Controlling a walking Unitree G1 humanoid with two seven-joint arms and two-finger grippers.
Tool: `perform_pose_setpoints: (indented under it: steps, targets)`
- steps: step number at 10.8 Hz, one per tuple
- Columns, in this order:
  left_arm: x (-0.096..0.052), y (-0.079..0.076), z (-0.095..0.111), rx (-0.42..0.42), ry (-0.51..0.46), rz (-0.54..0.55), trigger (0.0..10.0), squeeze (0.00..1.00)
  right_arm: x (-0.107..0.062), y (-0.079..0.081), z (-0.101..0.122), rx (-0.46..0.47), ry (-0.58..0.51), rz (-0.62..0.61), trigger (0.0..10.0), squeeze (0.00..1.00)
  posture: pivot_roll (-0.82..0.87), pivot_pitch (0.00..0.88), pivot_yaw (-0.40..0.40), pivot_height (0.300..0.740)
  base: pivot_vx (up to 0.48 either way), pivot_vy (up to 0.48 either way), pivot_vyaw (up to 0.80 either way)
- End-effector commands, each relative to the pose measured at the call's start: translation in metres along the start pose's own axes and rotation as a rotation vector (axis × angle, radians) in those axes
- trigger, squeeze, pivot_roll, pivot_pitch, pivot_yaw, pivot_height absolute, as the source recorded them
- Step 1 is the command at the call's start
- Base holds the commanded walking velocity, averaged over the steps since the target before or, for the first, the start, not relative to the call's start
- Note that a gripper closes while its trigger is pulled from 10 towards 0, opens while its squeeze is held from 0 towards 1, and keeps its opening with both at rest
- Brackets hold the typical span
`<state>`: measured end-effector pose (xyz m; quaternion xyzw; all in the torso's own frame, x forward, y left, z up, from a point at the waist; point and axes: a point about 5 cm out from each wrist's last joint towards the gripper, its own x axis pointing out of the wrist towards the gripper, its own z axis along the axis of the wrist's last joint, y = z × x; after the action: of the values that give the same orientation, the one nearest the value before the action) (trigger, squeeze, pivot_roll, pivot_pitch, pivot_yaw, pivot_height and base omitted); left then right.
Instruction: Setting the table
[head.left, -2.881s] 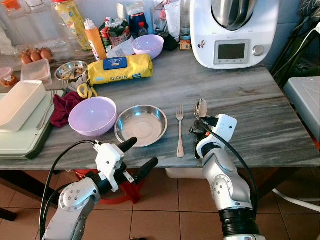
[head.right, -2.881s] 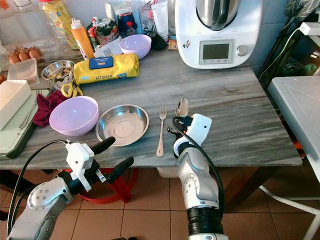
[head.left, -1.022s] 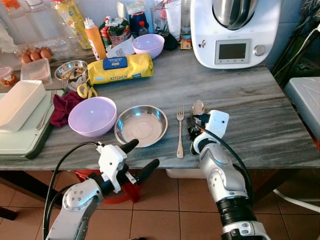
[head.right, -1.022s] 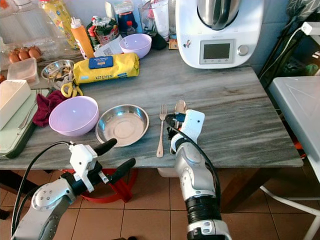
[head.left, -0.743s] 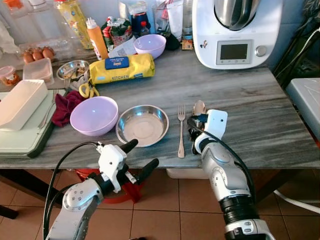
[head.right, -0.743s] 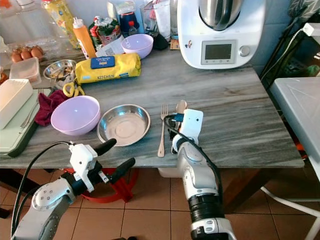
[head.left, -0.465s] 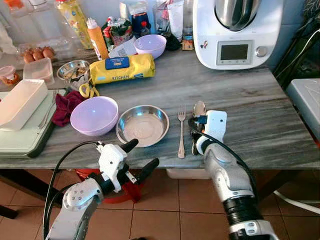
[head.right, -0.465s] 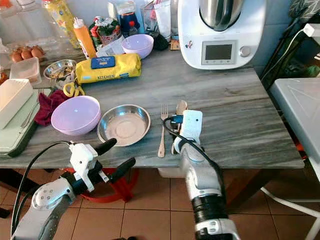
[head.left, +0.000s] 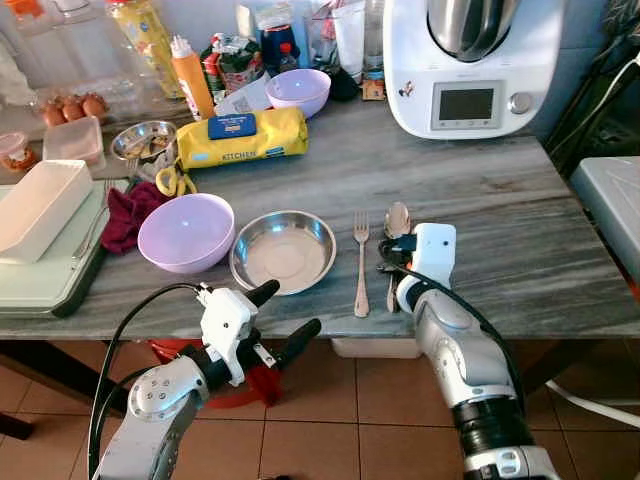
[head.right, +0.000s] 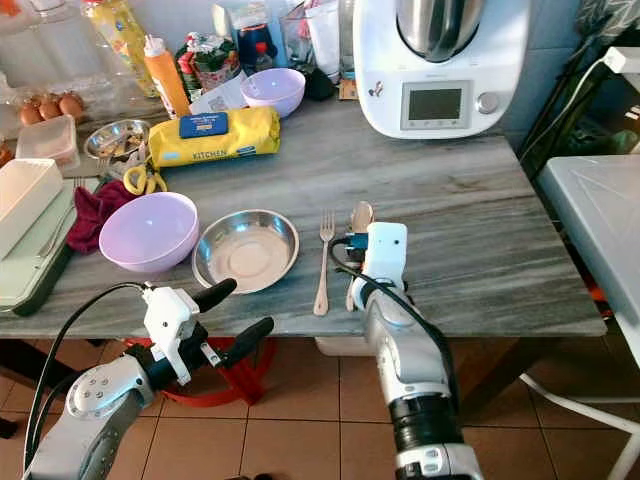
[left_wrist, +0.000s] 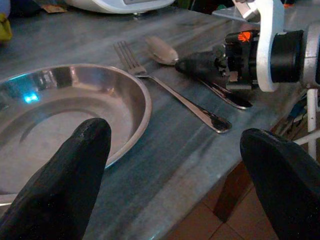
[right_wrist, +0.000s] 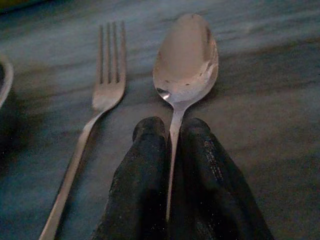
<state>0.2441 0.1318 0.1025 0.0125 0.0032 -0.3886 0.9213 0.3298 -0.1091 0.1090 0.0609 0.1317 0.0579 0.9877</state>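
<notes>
A: Where is your spoon (right_wrist: 184, 60)?

B: It lies on the grey table (head.left: 480, 190), just right of the fork (head.left: 360, 262), beside the steel plate (head.left: 283, 250).

A: And your right gripper (right_wrist: 172, 131)?

B: Its two black fingers pinch the spoon's handle, low on the tabletop.

A: Your left gripper (head.left: 287, 315)?

B: It hangs off the table's front edge below the plate, fingers spread wide, holding nothing. A lilac bowl (head.left: 186, 232) sits left of the plate.

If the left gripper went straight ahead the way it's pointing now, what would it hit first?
Probably the steel plate: the open left gripper hangs off the table's near edge, aimed at its rim. Height is hard to judge, so a finger might meet the table edge first.
</notes>
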Motion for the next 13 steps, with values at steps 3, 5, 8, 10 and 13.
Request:
perform_pose_setpoints:
  steps: [3,5,8,10,13]
  targets:
    - [-0.001,0.000,0.002,0.022,0.017,-0.002,10.0,0.00,-0.009,-0.005,-0.047,0.014,0.215,-0.009,4.6,0.00,-0.01,0.129,0.107,0.740,0.000,0.000,0.00]
    - [-0.001,0.000,0.002,0.021,0.019,-0.004,10.0,0.00,-0.011,-0.007,-0.047,0.008,0.219,-0.015,5.8,0.00,-0.01,0.131,0.110,0.740,0.000,0.000,0.00]
    - [0.000,0.001,0.002,0.025,0.018,-0.001,10.0,0.00,-0.011,-0.013,-0.045,0.014,0.189,-0.088,10.0,0.00,0.00,0.130,0.109,0.740,0.000,0.000,0.00]
    - [0.000,0.001,0.001,0.024,0.019,0.000,10.0,0.00,-0.011,-0.010,-0.042,0.066,0.159,-0.096,10.0,0.82,0.00,0.130,0.110,0.740,0.000,0.000,0.00]
    - [-0.001,0.000,0.002,0.027,0.018,-0.003,10.0,0.00,-0.010,-0.006,-0.027,0.122,0.064,-0.085,10.0,1.00,0.00,0.128,0.111,0.740,0.000,0.000,0.00]
